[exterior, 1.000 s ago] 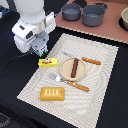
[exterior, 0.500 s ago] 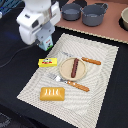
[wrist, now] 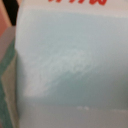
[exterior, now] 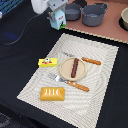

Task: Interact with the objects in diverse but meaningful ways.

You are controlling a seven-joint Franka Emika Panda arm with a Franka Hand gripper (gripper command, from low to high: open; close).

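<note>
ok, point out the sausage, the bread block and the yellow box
sausage (exterior: 75, 67), exterior view, middle of its length, on the plate
bread block (exterior: 53, 94), exterior view, centre of ridged top
yellow box (exterior: 46, 62), exterior view, top face near red label

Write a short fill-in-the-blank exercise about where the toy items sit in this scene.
1. The dark brown sausage lies on the round tan ____.
2. The small white-and-blue carton is held up by the ____.
3. The flat yellow red-labelled box lies on the exterior view's ____ of the plate.
4. The orange ridged bread block rests on the checked ____.

Missing words: plate; gripper; left; mat
</note>
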